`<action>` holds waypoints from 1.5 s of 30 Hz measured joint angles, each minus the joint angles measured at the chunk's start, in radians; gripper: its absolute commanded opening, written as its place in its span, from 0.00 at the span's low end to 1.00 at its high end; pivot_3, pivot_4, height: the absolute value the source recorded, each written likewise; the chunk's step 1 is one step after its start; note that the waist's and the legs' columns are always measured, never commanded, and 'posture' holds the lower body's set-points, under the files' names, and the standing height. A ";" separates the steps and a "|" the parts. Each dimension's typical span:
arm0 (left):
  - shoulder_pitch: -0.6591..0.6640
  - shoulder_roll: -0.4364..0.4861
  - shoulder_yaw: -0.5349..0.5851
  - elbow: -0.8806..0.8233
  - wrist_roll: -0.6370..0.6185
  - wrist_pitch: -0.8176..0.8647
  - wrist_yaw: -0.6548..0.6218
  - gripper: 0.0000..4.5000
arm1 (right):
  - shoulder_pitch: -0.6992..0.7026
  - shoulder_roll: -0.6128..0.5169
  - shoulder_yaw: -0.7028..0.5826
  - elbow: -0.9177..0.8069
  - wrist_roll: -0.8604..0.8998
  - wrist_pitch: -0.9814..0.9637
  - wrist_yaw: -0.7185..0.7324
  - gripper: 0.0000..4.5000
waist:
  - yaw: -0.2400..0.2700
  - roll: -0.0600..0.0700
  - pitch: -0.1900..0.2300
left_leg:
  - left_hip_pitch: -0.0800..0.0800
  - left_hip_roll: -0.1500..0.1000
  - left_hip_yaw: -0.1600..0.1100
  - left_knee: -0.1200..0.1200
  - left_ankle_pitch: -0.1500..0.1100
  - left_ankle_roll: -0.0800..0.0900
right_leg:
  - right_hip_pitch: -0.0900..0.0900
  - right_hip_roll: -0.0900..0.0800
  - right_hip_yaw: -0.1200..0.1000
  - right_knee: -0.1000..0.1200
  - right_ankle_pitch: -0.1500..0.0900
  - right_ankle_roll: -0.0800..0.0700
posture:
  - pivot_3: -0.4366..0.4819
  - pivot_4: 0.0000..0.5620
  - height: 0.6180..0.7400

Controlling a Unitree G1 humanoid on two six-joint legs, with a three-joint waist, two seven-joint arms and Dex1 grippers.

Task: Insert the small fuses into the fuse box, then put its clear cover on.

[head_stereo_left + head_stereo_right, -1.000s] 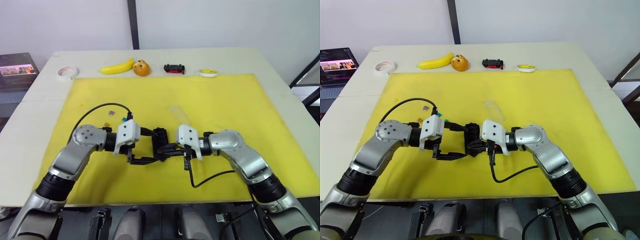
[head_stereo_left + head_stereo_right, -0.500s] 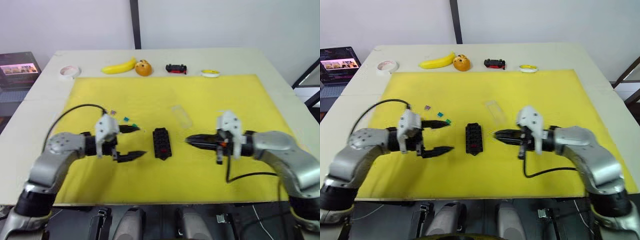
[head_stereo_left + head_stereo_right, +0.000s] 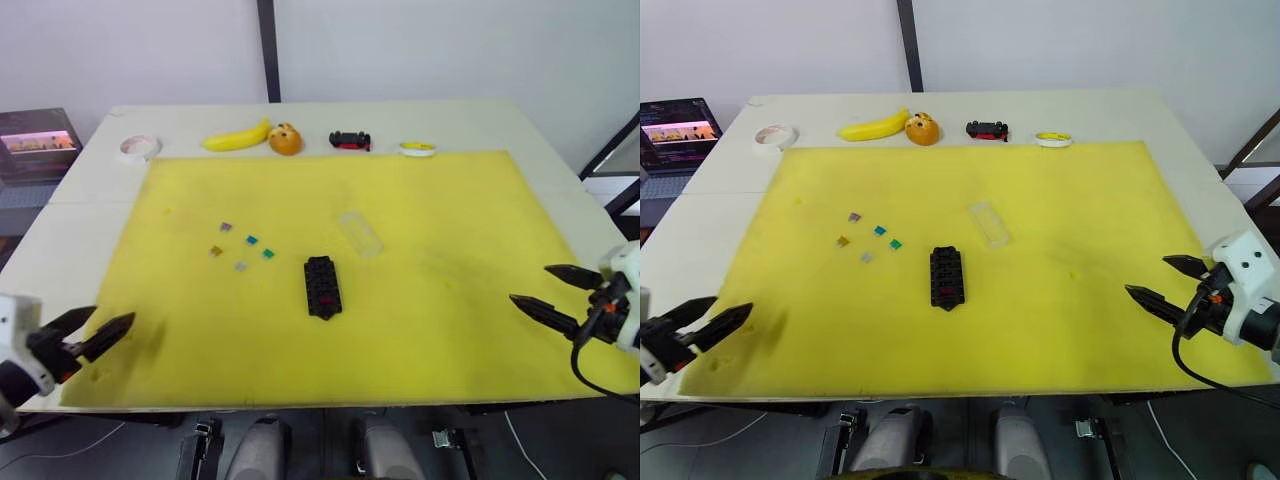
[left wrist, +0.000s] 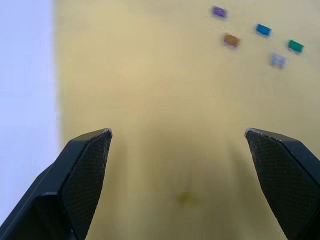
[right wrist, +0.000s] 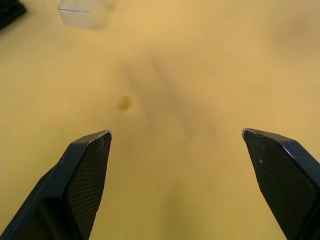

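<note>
The left hand (image 3: 95, 336) hangs released at the mat's near-left edge. Five fuses (image 3: 241, 246) lie loose left of centre, so tiny that a pinch could flick one off the mat (image 3: 450, 230). The box (image 3: 322, 286) sits mid-mat, unheld, and may skid under a push. The cover (image 3: 361, 232) lies just beyond it, hard to see. The right hand (image 3: 548, 292) hangs released near-right.

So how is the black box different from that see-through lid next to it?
The fuse box is black and solid, with a red piece showing in one of its slots; the clear cover is nearly colourless, so the yellow mat shows through it. The fuse box lies straight, pointing away from the robot, while the clear cover lies slanted. The box looks thicker, the cover thin. Both are rectangular, rest on the mat and are untouched.
</note>
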State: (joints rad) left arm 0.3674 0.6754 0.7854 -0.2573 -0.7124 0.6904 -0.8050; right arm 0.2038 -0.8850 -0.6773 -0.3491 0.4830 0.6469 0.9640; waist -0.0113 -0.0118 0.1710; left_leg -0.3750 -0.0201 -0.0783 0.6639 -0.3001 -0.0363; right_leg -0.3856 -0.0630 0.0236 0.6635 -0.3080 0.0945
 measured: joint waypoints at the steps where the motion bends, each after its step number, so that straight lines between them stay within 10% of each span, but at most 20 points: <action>1: 0.015 0.000 0.004 -0.001 -0.008 0.001 -0.006 1.00 | 0.000 0.000 0.000 0.000 -0.001 -0.007 0.001 1.00 | 0.000 0.000 0.000 | 0.002 0.000 0.000 0.000 0.000 0.000 | 0.002 -0.001 0.001 -0.001 0.000 0.000 | 0.48 0.27 1.00; 8: -0.027 0.006 -0.037 -0.142 -0.205 0.189 0.046 1.00 | -0.124 0.000 0.124 -0.063 0.044 0.027 -0.036 1.00 | -0.002 0.001 0.000 | 0.001 0.001 0.000 0.000 0.000 0.000 | 0.001 -0.002 0.002 -0.001 0.000 0.000 | 0.48 0.27 1.00; 20: -0.332 0.012 -0.158 -0.038 -0.754 0.463 0.516 1.00 | -0.498 0.099 0.535 -0.291 0.229 0.204 -0.178 1.00 | -0.002 0.000 0.000 | -0.002 0.000 -0.001 -0.001 0.000 0.000 | -0.004 -0.001 0.002 0.000 0.000 0.000 | 0.48 0.27 1.00; 45: -0.498 -0.091 -0.298 0.259 -0.903 0.343 0.754 1.00 | -0.715 0.196 0.798 -0.235 0.169 0.187 -0.213 1.00 | -0.001 0.000 0.000 | -0.008 -0.001 -0.002 -0.001 0.001 -0.003 | -0.010 -0.001 0.001 0.001 0.000 0.000 | 0.48 0.27 1.00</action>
State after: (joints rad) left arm -0.1307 0.5841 0.4869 0.0018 -1.6157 1.0331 -0.0513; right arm -0.5113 -0.6893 0.1207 -0.5844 0.6519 0.8343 0.7511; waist -0.0127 -0.0119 0.1707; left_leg -0.3829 -0.0215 -0.0798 0.6631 -0.2987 -0.0390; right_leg -0.3959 -0.0643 0.0248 0.6645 -0.3077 0.0950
